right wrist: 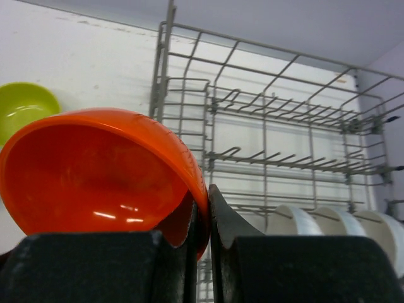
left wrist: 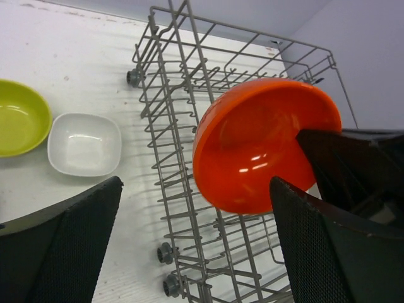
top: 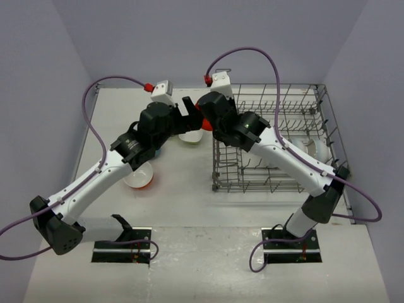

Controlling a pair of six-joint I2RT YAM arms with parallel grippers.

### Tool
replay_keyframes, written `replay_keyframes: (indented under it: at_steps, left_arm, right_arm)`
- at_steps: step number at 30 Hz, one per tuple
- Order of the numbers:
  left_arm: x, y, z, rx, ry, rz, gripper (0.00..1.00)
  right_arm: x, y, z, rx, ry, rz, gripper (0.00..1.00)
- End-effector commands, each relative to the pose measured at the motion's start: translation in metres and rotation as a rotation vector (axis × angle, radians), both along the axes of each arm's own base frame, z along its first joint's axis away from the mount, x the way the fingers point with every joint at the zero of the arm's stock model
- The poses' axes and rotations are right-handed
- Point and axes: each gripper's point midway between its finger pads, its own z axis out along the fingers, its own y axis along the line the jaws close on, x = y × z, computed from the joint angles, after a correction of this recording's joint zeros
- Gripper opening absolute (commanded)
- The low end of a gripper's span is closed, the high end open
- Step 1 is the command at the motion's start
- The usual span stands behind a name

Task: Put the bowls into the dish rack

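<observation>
Grip comes first: the right gripper (right wrist: 203, 208) is pinched shut on the rim of the orange bowl (right wrist: 95, 170), one finger inside and one outside. The left gripper (left wrist: 196, 186) stands wide open just short of the bowl and holds nothing. The bowl hangs in the air at the left wall of the dish rack (right wrist: 265, 120), near its far corner.

A rim pinch on glossy ware looks liable to slip, so the carry is best kept slow. The bowl should rise over the rack's top wire, then go down on edge between free tines, left of the white bowls (right wrist: 328, 221) already standing in the rack. The left arm would do well to back away from the rack first.

Left of the rack lie the yellow-green bowl (left wrist: 19, 117) and the white squarish bowl (left wrist: 84, 143).

From above, both wrists nearly hide the held bowl. The right wrist view's edge cuts the row of white bowls, and from above a blue bowl shows in part beneath the left gripper.
</observation>
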Motion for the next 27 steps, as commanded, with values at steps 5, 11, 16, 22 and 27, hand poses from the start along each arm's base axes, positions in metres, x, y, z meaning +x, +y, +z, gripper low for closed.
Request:
replay_keyframes:
  at_steps: [5,11,16,22,27]
  left_arm:
    - [-0.001,-0.024,0.029,-0.048,-0.091,-0.117,1.0]
    - [0.008,-0.046,0.012,-0.026,-0.084,-0.189,1.0]
    - [0.023,-0.068,-0.004,0.003,-0.07,-0.241,1.0]
    - [0.036,-0.089,-0.024,0.036,-0.051,-0.292,1.0]
    - [0.042,-0.094,-0.039,0.06,-0.037,-0.303,1.0]
  right_arm:
    - [0.032,-0.111,0.064,-0.257,-0.127,-0.193,0.0]
    - [0.051,-0.2,0.06,-0.583,-0.032,-0.274,0.0]
    - [0.065,-0.249,0.057,-0.766,0.05,-0.362,0.0]
    - [0.075,-0.317,0.051,-0.994,0.243,-0.603,0.0]
    - [0.086,-0.344,0.027,-1.075,0.378,-0.669,0.0]
